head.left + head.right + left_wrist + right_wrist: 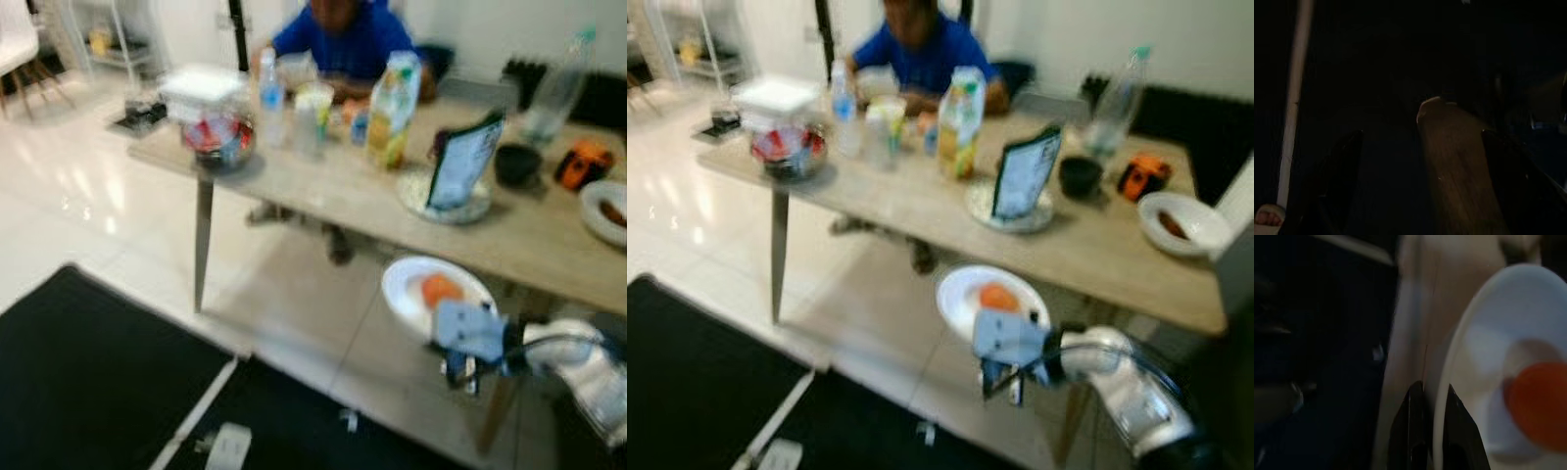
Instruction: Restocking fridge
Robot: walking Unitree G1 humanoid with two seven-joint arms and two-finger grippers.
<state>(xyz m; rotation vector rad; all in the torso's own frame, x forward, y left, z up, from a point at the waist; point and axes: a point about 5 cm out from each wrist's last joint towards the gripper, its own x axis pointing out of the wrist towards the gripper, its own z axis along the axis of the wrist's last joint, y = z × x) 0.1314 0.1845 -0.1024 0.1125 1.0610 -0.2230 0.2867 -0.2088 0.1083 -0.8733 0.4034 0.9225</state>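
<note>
My right gripper (460, 372) pinching plate (411, 289) rim below table (333, 191) edge; crowded tabletop ahead, open floor (108, 225) left.

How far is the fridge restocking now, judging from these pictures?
Early stage. In hand: the right end effector is shut on the rim of a white plate with orange food, carried off the table. Left: the juice carton, bottles and containers remain on it.

A person in a blue top (343, 39) sits behind the desk (323, 191). An orange-and-black tool (584, 162) lies near a small black bowl (517, 164) toward the desk's right end. A black mat (88, 382) covers the pale tiled floor (78, 215)
</note>
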